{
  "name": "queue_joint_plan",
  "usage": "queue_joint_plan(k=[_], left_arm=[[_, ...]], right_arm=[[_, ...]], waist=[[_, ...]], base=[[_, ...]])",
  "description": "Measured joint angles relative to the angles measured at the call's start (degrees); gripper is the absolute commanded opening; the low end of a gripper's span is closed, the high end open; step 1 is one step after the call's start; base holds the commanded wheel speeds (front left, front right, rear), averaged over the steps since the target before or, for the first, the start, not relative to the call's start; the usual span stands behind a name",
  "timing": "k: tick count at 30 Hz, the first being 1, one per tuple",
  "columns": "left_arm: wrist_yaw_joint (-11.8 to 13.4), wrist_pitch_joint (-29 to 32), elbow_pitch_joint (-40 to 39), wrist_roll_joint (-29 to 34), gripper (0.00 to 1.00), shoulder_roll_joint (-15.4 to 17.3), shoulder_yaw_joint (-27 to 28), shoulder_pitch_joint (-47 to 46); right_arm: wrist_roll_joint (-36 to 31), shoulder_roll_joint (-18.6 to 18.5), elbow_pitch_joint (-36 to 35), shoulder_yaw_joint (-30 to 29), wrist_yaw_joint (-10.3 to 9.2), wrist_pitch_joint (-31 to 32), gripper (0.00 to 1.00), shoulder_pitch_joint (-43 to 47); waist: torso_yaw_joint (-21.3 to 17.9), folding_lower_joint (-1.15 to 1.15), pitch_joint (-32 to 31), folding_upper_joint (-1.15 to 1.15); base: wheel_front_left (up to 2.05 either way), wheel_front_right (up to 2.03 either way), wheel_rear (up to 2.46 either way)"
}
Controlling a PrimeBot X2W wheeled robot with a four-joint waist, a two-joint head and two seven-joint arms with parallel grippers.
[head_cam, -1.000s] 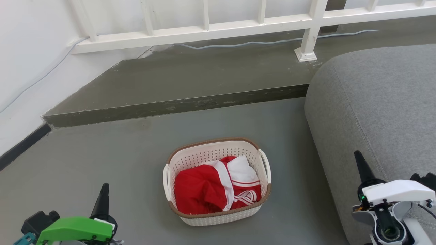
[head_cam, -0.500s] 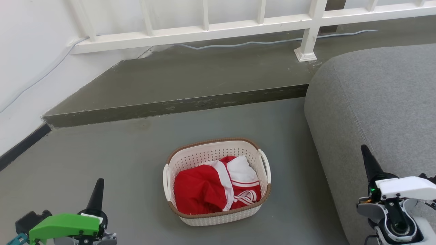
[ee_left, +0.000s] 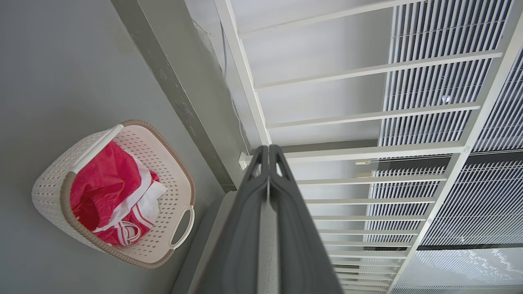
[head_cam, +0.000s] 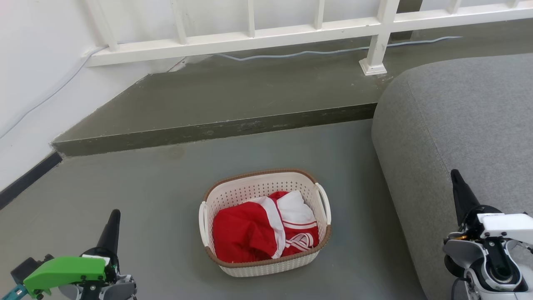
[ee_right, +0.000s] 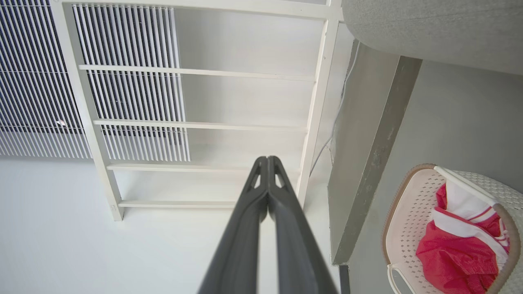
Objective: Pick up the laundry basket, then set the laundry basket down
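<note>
Basket look: the laundry basket (head_cam: 250, 191) is a small rounded rectangle of cream-white perforated plastic with a brown woven-look rim and a white handle on each short side, the left handle (head_cam: 202, 223) and the right handle (head_cam: 325, 202).
Basket contents: a crumpled red and white garment (head_cam: 250, 231) fills the bottom and stays below the rim.
Basket place: it stands upright on the grey floor (head_cam: 145, 196), lower centre of the head view; in the left wrist view it is at the lower left (ee_left: 49, 183), and in the right wrist view at the lower right (ee_right: 408, 220).
Left gripper: the left gripper (head_cam: 113, 218) is at the lower left of the head view, well apart from the basket; its fingers are pressed together (ee_left: 269, 149) and hold nothing.
Right gripper: the right gripper (head_cam: 456, 177) is at the lower right, in front of the grey cushion (head_cam: 458, 125); its fingers are closed tip to tip (ee_right: 267, 158) with nothing between them.
Edges: a dark raised step (head_cam: 216, 129) crosses the middle of the frame above the basket; a white railing (head_cam: 291, 33) and a pale cable (head_cam: 300, 53) run along the top; a white wall (head_cam: 33, 62) fills the upper left.
Open room: bare floor lies on the basket's left and upper sides; the strip between the basket and the cushion is narrower.
</note>
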Motion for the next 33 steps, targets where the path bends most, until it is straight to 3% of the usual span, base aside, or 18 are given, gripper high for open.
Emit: queue_joint_plan(k=[8, 33], left_arm=[[-1.1, 1.1, 0.7, -5.7, 0.0, 0.0, 1.2, -0.8], [-1.2, 1.3, 1.4, -5.8, 0.0, 0.1, 1.4, -1.3]], right_arm=[[5.6, 0.3, 0.3, -1.7, 1.14, 1.2, 0.0, -0.5], [5.6, 0.3, 1.0, -1.9, 1.19, 1.2, 0.0, -1.0]], waist=[[0.0, 0.0, 0.0, 0.0], [0.0, 0.0, 0.0, 0.0]], base=[[0.0, 0.0, 0.0], [0.0, 0.0, 0.0]])
